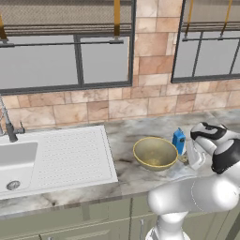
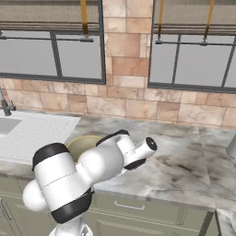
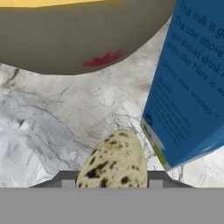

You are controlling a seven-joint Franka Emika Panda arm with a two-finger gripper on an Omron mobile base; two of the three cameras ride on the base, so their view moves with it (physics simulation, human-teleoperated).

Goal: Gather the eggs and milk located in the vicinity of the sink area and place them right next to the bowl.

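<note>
Holding low beside the bowl (image 1: pixel 155 152), the end effector (image 3: pixel 112 180) has a speckled egg (image 3: pixel 114 159) between its two finger tips. The tips sit close on either flank of the shell, but whether they already press it or are about to part from it cannot be told. The egg rests at or just above the marbled worktop (image 3: pixel 65 127), near the bowl's outer wall and just beside the milk (image 3: pixel 192 87), which stands upright to the bowl's right. In the left base view the carton (image 1: pixel 178 140) shows as a blue box touching or nearly touching the bowl's rim line, with the hand bent down in front of it. Farther off, left of the bowl, lie the ribbed drainboard and sink (image 1: pixel 56 159); no egg is discernible there.

Judgement: the step in hand is the handling of an egg at the bowl, milk already delivered. The next move calls for a vertical lift that avoids nudging carton or egg.
</note>
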